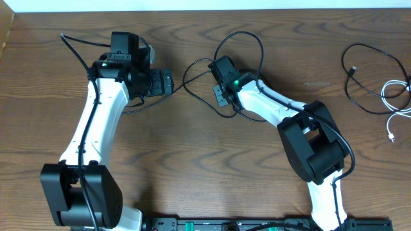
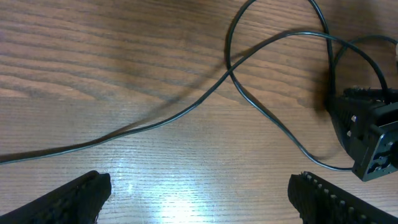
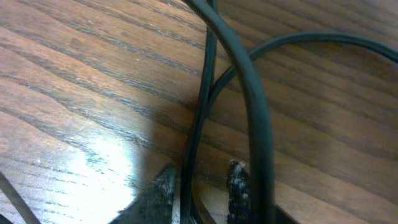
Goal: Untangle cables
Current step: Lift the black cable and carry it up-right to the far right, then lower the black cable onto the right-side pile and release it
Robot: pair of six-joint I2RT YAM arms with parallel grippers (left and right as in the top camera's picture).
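A black cable (image 1: 241, 35) loops on the wood table between the two arms, and one strand runs left toward the left arm. My right gripper (image 1: 218, 90) sits low on this loop. In the right wrist view a thin black strand (image 3: 205, 93) passes between its fingers (image 3: 236, 186), close to the left one, with a small gap on the other side. The right gripper (image 3: 200, 186) stands narrowly open around that strand. My left gripper (image 2: 199, 199) is wide open over bare wood, just short of the crossing strands (image 2: 186, 109). More cables, one black (image 1: 359, 70) and one white (image 1: 395, 96), lie far right.
A thicker-looking black strand (image 3: 249, 81) hangs close to the right wrist camera and hides part of the right finger. The right gripper's body (image 2: 367, 137) shows at the right edge of the left wrist view. The table's front edge holds the arm bases (image 1: 257, 224).
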